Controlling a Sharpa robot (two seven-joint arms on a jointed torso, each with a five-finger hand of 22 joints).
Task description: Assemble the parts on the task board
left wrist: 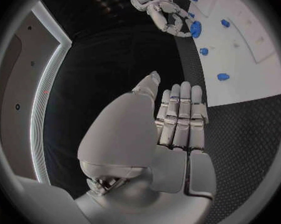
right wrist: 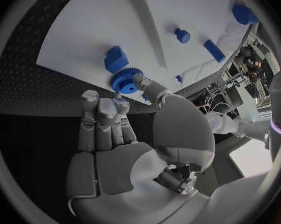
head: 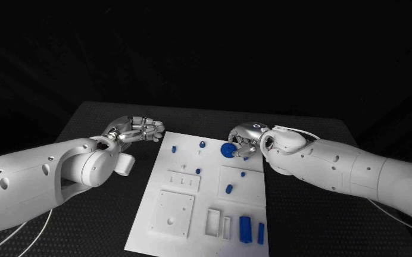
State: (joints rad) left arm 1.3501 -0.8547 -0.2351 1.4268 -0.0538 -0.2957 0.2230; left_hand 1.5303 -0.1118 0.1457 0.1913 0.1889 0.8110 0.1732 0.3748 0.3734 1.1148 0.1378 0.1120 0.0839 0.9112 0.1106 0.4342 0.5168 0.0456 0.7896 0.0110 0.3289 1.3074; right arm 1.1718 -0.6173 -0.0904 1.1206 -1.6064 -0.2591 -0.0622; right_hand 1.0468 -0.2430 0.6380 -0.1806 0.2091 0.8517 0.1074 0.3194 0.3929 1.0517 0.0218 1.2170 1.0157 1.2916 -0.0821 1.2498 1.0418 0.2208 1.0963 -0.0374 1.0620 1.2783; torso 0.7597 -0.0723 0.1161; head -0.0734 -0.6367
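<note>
Fingers [right wrist: 125, 109] of the right silver hand [head: 247, 138] pinch a round blue toothed gear [head: 228, 150] at the far right edge of the white rectangular task board [head: 172, 209], which lies on the black tabletop [head: 94, 120]. The left silver hand [head: 137, 129] hovers just off the board's far left corner, holding nothing, its fingers [left wrist: 181, 114] loosely curled and pressed together side by side. Small blue pegs [head: 202, 144] stand near the board's far edge, and long blue blocks [head: 246, 229] lie at its near right corner.

A black counter [head: 103, 114] fills the frame's lower half; the white board [head: 193, 206] lies at its lower centre.
</note>
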